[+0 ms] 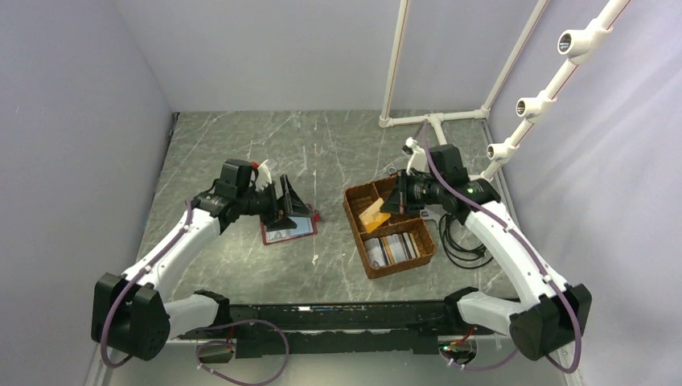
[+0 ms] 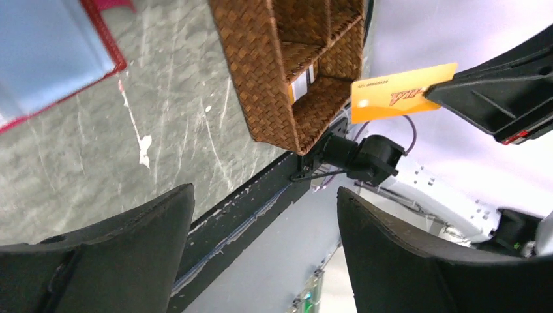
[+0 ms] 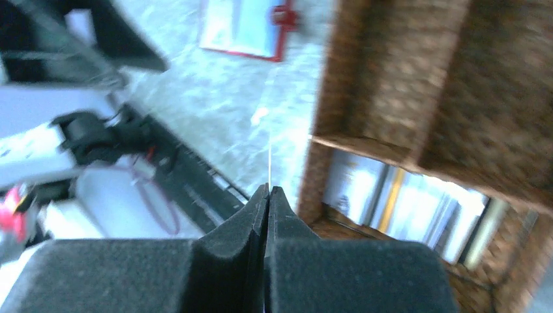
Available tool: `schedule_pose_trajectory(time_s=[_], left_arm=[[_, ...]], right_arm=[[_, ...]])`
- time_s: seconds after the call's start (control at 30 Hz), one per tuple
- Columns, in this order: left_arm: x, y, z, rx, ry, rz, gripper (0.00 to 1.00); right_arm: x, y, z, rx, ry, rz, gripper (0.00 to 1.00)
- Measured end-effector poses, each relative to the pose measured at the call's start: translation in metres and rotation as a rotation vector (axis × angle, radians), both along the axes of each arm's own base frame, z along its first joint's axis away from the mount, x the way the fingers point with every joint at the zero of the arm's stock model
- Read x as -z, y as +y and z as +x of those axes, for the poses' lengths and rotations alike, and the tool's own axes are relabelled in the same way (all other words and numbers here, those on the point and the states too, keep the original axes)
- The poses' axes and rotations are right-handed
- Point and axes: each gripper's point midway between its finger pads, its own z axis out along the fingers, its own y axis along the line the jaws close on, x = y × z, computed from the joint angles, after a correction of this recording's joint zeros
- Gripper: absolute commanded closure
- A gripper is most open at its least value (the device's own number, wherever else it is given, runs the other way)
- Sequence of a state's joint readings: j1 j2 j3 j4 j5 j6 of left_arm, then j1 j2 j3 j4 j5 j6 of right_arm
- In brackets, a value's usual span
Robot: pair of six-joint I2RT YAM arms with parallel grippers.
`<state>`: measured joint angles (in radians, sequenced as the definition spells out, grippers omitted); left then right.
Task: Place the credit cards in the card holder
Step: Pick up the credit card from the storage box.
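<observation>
I see a grey marbled table [image 1: 241, 145], a brown woven basket [image 1: 356, 229], a dark red wallet [image 1: 291, 231] lined pale blue, an orange card [image 2: 401, 91].

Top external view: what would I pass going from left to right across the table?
The left arm's base → card holder → woven basket → black cables → right arm's base.

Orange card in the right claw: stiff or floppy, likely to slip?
Probably stiff: the orange card sticks out flat from the right claw, with no visible sag. Likely light: edge-on in the right wrist view it is a hairline. It looks smooth and is pinched at one end only, so it may pivot or slip if bumped.
</observation>
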<state>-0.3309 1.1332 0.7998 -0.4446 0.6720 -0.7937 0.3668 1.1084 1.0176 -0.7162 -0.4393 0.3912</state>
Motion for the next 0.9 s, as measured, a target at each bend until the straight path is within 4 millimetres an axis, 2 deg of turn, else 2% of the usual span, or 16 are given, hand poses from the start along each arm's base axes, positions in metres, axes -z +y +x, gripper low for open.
schedule_pose_trajectory(time_s=[0.1, 0.17, 0.23, 0.27, 0.3, 0.37, 0.43, 0.5, 0.57, 0.63, 0.73, 0.9], left_arm=[[-0.016, -0.007, 0.01, 0.06, -0.046, -0.008, 0.15], [-0.038, -0.012, 0.017, 0.115, -0.115, -0.025, 0.21], [-0.061, -0.018, 0.019, 0.182, -0.191, -0.057, 0.3], [-0.07, -0.02, 0.018, 0.216, -0.216, -0.077, 0.31], [-0.079, -0.024, 0.014, 0.264, -0.242, -0.105, 0.3], [-0.085, -0.028, 0.001, 0.343, -0.253, -0.153, 0.27], [-0.086, -0.032, -0.017, 0.415, -0.238, -0.203, 0.18], [-0.084, -0.032, -0.035, 0.464, -0.219, -0.239, 0.18], [-0.085, -0.03, -0.05, 0.494, -0.212, -0.263, 0.25], [-0.088, -0.028, -0.062, 0.515, -0.22, -0.28, 0.38], [-0.092, -0.029, -0.069, 0.543, -0.235, -0.293, 0.52], [-0.091, -0.03, -0.073, 0.57, -0.236, -0.303, 0.63]], right_arm=[[-0.023, 0.036, -0.003, -0.195, -0.008, 0.087, 1.0], [-0.028, 0.064, -0.008, -0.338, -0.004, 0.122, 1.0], [-0.029, 0.093, -0.024, -0.498, 0.017, 0.164, 1.0], [-0.029, 0.105, -0.034, -0.573, 0.036, 0.191, 1.0], [-0.031, 0.119, -0.048, -0.66, 0.057, 0.235, 1.0], [-0.035, 0.131, -0.069, -0.762, 0.093, 0.299, 1.0], [-0.043, 0.135, -0.079, -0.815, 0.098, 0.353, 1.0], [-0.052, 0.136, -0.083, -0.853, 0.088, 0.402, 1.0], [-0.058, 0.136, -0.086, -0.879, 0.085, 0.432, 1.0], [-0.062, 0.136, -0.088, -0.898, 0.085, 0.455, 1.0], [-0.066, 0.136, -0.09, -0.919, 0.079, 0.481, 1.0], [-0.069, 0.138, -0.093, -0.937, 0.076, 0.494, 1.0]])
